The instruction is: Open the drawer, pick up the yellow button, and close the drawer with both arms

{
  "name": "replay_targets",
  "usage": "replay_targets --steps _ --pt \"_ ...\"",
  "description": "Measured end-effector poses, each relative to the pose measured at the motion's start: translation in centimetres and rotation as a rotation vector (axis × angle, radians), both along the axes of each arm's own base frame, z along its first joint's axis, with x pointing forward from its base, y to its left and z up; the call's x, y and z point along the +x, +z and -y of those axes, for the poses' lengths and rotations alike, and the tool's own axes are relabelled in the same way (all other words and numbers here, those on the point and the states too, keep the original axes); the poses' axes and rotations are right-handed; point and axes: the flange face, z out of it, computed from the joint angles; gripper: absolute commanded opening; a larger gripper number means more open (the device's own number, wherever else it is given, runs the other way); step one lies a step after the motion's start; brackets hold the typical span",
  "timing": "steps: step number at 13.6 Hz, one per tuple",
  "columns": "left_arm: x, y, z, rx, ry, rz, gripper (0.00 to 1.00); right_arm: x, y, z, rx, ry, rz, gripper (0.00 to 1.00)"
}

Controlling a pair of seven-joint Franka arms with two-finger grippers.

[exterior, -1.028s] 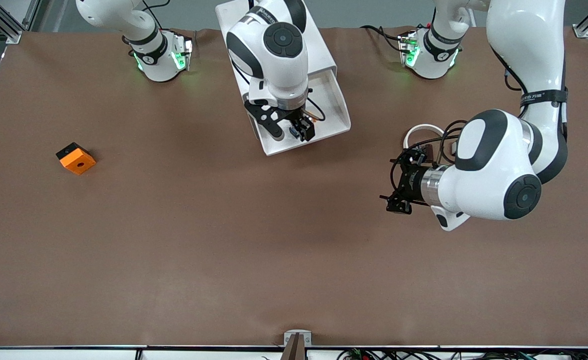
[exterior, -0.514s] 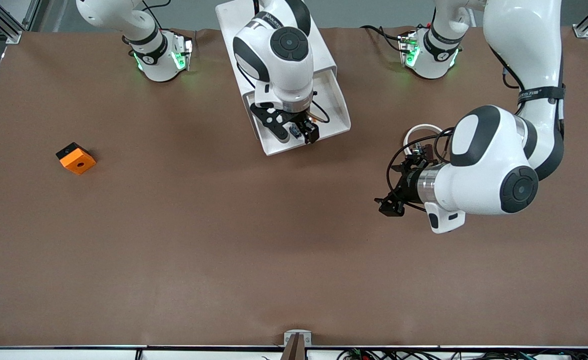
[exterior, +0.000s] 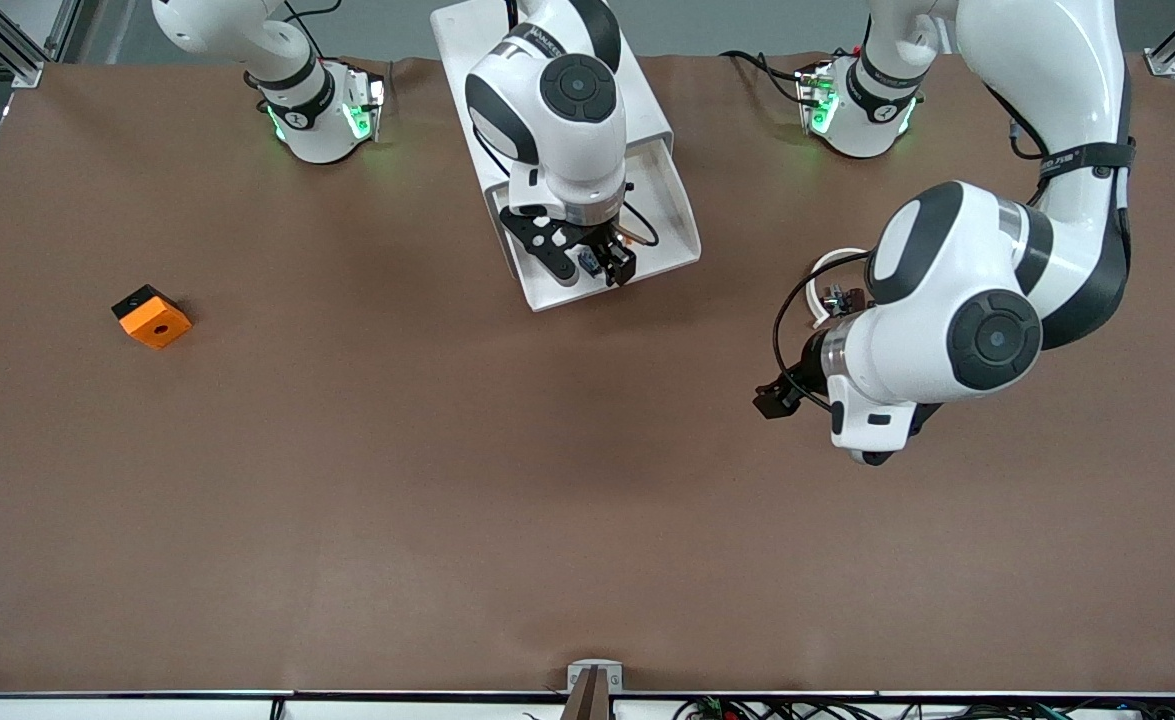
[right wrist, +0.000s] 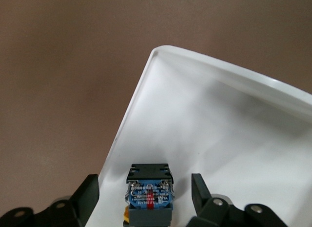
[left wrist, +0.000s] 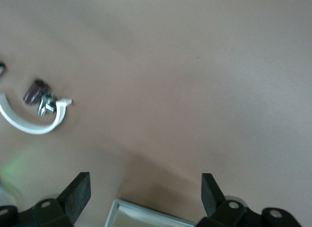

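Already the drawer [exterior: 662,215] stands open; the right tool [exterior: 602,265] straddles the button [right wrist: 148,194], fingers apart, ungripped. The left tool [left wrist: 146,197] waits spread over the surface [exterior: 447,480]. Lifting and closing remain.

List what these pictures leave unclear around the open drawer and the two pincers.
- Button: its cap is cut off by the right wrist view's edge; in the front view the right pincer covers it.
- Drawer: the right arm hides much of its inside.
- Left pincer: its own wrist hides most of it in the front view.
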Motion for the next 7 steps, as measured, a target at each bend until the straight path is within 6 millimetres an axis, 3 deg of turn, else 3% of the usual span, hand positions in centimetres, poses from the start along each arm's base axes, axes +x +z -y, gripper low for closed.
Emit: replay_targets --steps 2,5,6,7 --pt "-0.2 0.4 0.8 0.010 -0.056 0.037 1.00 0.0 0.0 0.0 0.000 0.000 0.000 0.55" --pt "-0.7 0.4 2.4 0.019 -0.119 0.064 1.00 0.0 0.0 0.0 0.000 0.000 0.000 0.44" --pt "-0.8 0.4 2.5 0.017 -0.126 0.068 1.00 0.0 0.0 0.0 0.000 0.000 0.000 0.36" --pt "-0.8 0.4 2.6 0.016 -0.130 0.070 1.00 0.0 0.0 0.0 0.000 0.000 0.000 0.21"
